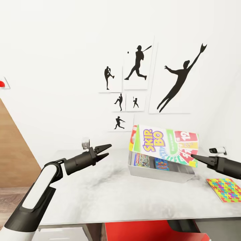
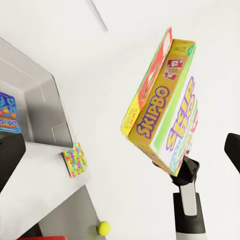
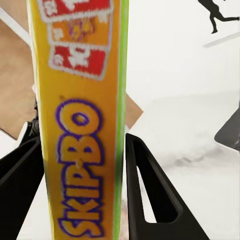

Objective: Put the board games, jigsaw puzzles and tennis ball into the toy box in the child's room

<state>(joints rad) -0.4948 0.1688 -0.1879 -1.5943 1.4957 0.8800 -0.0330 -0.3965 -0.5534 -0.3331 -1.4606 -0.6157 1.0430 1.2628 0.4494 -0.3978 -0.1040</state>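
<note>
The SKIP-BO board game (image 1: 163, 143) hangs tilted over the pale grey toy box (image 1: 157, 174), with my right gripper (image 1: 195, 158) shut on its right edge. In the right wrist view the box edge (image 3: 82, 125) sits clamped between both black fingers (image 3: 147, 190). Inside the toy box lie the white MONOPOLY game (image 1: 142, 160) and a blue game (image 1: 161, 164). One jigsaw puzzle (image 1: 226, 189) lies flat on the table (image 1: 100, 190), right of the bin. My left gripper (image 1: 104, 151) hovers open left of the bin, holding nothing. The left wrist view shows the SKIP-BO box (image 2: 165, 105), the puzzle (image 2: 75, 160) and the tennis ball (image 2: 103, 228).
A white wall with baseball silhouette posters (image 1: 135, 67) rises straight behind the table. A small grey object (image 1: 86, 143) behind my left gripper is part of my arm. A wooden panel (image 1: 13, 150) is at the left, and something red (image 1: 147, 231) sits under the front edge.
</note>
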